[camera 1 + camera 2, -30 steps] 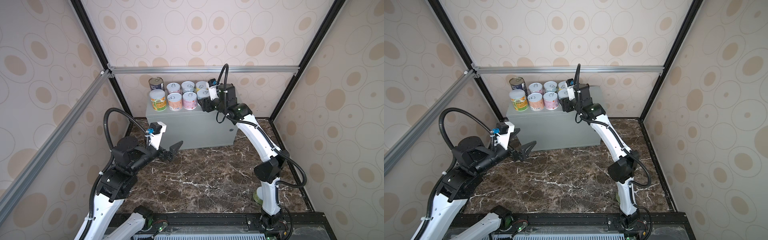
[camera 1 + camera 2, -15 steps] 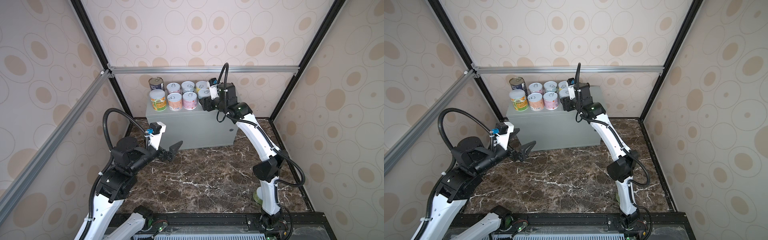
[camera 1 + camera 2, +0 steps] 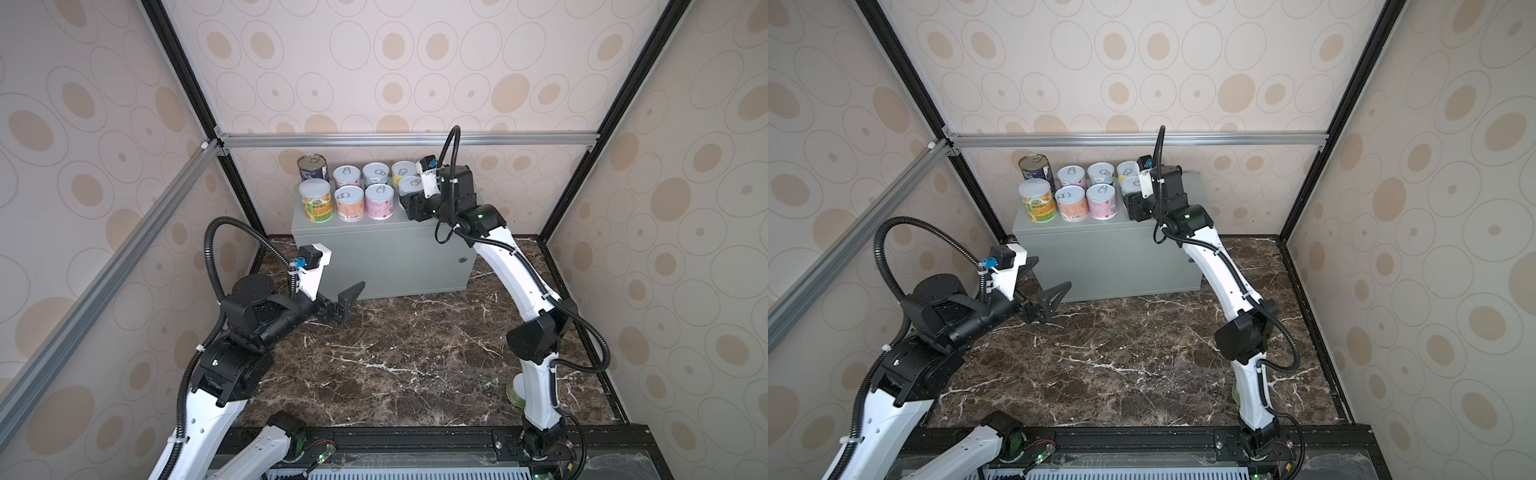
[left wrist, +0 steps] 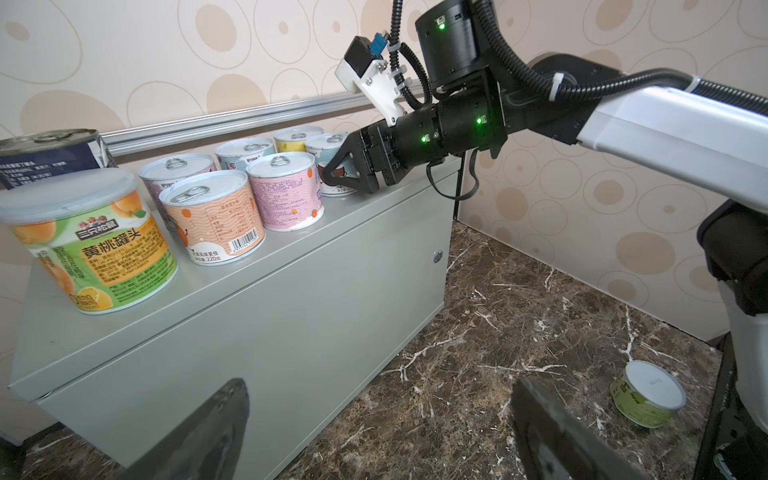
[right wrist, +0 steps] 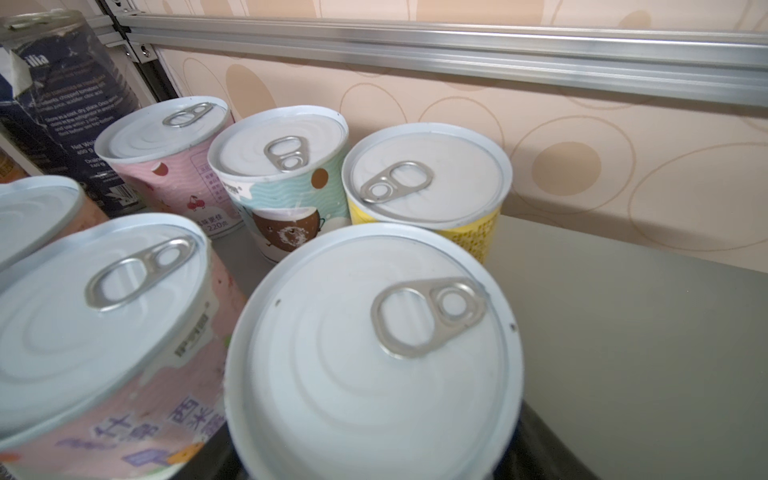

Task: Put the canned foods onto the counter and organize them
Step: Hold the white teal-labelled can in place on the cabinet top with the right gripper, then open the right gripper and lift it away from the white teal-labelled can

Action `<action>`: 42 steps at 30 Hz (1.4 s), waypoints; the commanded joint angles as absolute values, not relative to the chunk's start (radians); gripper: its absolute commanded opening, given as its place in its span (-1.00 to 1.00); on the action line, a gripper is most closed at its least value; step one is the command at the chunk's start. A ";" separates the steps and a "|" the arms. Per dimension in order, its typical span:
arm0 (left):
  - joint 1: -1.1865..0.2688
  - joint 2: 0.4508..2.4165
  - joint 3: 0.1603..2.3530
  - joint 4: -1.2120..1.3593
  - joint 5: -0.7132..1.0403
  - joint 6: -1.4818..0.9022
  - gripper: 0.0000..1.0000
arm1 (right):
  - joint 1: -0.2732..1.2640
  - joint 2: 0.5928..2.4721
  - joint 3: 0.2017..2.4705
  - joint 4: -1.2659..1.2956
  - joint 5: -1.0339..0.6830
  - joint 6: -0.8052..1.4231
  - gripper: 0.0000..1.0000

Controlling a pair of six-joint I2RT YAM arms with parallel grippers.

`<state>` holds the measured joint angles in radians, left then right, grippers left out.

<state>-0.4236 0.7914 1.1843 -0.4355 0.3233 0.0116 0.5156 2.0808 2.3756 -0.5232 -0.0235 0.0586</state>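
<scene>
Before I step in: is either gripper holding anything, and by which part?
Left gripper is open, empty. Right gripper straddles the sides of the rightmost front can on the counter; firm grip cannot be told.

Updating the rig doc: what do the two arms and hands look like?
Left arm and right arm match: white link shells, black joints, looping black corrugated conduit. Left hand and right hand: black, triangular fingers. White wrist-camera mounts with blue connectors. Green LEDs by the right hand.
</scene>
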 commanded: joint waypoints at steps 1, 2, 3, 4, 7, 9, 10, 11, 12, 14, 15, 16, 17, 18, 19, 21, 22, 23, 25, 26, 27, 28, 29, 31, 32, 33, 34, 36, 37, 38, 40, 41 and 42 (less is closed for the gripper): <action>-0.425 0.787 1.189 -0.428 0.328 0.022 0.96 | 0.519 2.029 2.291 -0.541 -0.049 0.063 0.46; -0.425 0.788 1.187 -0.426 0.328 0.021 0.96 | 0.520 2.019 2.264 -0.537 -0.048 0.061 0.46; -0.426 0.789 1.188 -0.424 0.331 0.021 0.96 | 0.521 2.011 2.249 -0.532 -0.048 0.058 0.46; -0.426 0.790 1.188 -0.421 0.332 0.020 0.96 | 0.522 2.007 2.241 -0.531 -0.045 0.058 0.46; -0.426 0.792 1.188 -0.417 0.339 0.018 0.96 | 0.522 1.999 2.231 -0.536 -0.040 0.056 0.46; -0.426 0.790 1.186 -0.417 0.337 0.018 0.96 | 0.524 1.989 2.217 -0.532 -0.042 0.054 0.46; -0.425 0.790 1.184 -0.416 0.338 0.017 0.96 | 0.524 1.982 2.210 -0.528 -0.044 0.053 0.46; -0.426 0.789 1.184 -0.416 0.339 0.016 0.96 | 0.526 1.978 2.203 -0.523 -0.047 0.051 0.46; -0.426 0.790 1.184 -0.413 0.339 0.016 0.96 | 0.528 1.974 2.196 -0.519 -0.048 0.049 0.46; -0.426 0.791 1.186 -0.413 0.343 0.016 0.96 | 0.531 1.969 2.192 -0.518 -0.047 0.047 0.46; -0.426 0.792 1.187 -0.411 0.343 0.015 0.96 | 0.531 1.967 2.191 -0.517 -0.047 0.046 0.46; -0.425 0.793 1.187 -0.410 0.343 0.015 0.96 | 0.533 1.965 2.187 -0.517 -0.046 0.045 0.46; -0.426 0.793 1.187 -0.410 0.342 0.017 0.96 | 0.532 1.963 2.185 -0.516 -0.047 0.046 0.46; -0.425 0.793 1.189 -0.410 0.344 0.018 0.96 | 0.534 1.961 2.183 -0.516 -0.048 0.046 0.46; -0.427 0.793 1.188 -0.410 0.344 0.017 0.96 | 0.536 1.957 2.179 -0.512 -0.051 0.045 0.46; -0.425 0.795 1.187 -0.410 0.345 0.017 0.96 | 0.537 1.951 2.170 -0.504 -0.051 0.042 0.46; -0.426 0.795 1.186 -0.408 0.346 0.017 0.96 | 0.538 1.951 2.167 -0.503 -0.051 0.041 0.46; -0.425 0.795 1.186 -0.408 0.347 0.017 0.96 | 0.540 1.951 2.166 -0.503 -0.049 0.039 0.46; -0.426 0.794 1.186 -0.409 0.345 0.017 0.96 | 0.538 1.953 2.168 -0.504 -0.049 0.039 0.46; -0.426 0.793 1.186 -0.409 0.346 0.017 0.96 | 0.539 1.953 2.169 -0.505 -0.051 0.040 0.46; -0.426 0.793 1.185 -0.410 0.346 0.018 0.96 | 0.539 1.952 2.168 -0.505 -0.053 0.040 0.46; -0.426 0.792 1.185 -0.410 0.344 0.018 0.96 | 0.540 1.950 2.166 -0.506 -0.054 0.040 0.46; -0.426 0.792 1.186 -0.410 0.345 0.018 0.96 | 0.542 1.947 2.162 -0.502 -0.054 0.039 0.46; -0.426 0.790 1.184 -0.410 0.345 0.017 0.96 | 0.545 1.941 2.154 -0.498 -0.051 0.038 0.46; -0.425 0.790 1.184 -0.410 0.344 0.018 0.96 | 0.544 1.938 2.149 -0.494 -0.048 0.038 0.47; -0.426 0.790 1.183 -0.410 0.344 0.017 0.96 | 0.544 1.935 2.146 -0.494 -0.046 0.037 0.47; -0.426 0.790 1.182 -0.410 0.347 0.017 0.96 | 0.545 1.932 2.142 -0.494 -0.045 0.038 0.47; -0.426 0.789 1.183 -0.410 0.346 0.016 0.96 | 0.545 1.927 2.137 -0.493 -0.043 0.037 0.47; -0.426 0.788 1.183 -0.410 0.347 0.014 0.96 | 0.544 1.925 2.134 -0.490 -0.041 0.037 0.47; -0.426 0.788 1.182 -0.410 0.346 0.014 0.96 | 0.544 1.924 2.130 -0.489 -0.041 0.035 0.47; -0.426 0.788 1.181 -0.410 0.346 0.012 0.96 | 0.544 1.922 2.130 -0.490 -0.041 0.034 0.48; -0.425 0.788 1.181 -0.410 0.347 0.012 0.96 | 0.545 1.922 2.129 -0.490 -0.042 0.034 0.50; -0.425 0.787 1.181 -0.409 0.347 0.012 0.96 | 0.544 1.921 2.129 -0.490 -0.041 0.034 0.53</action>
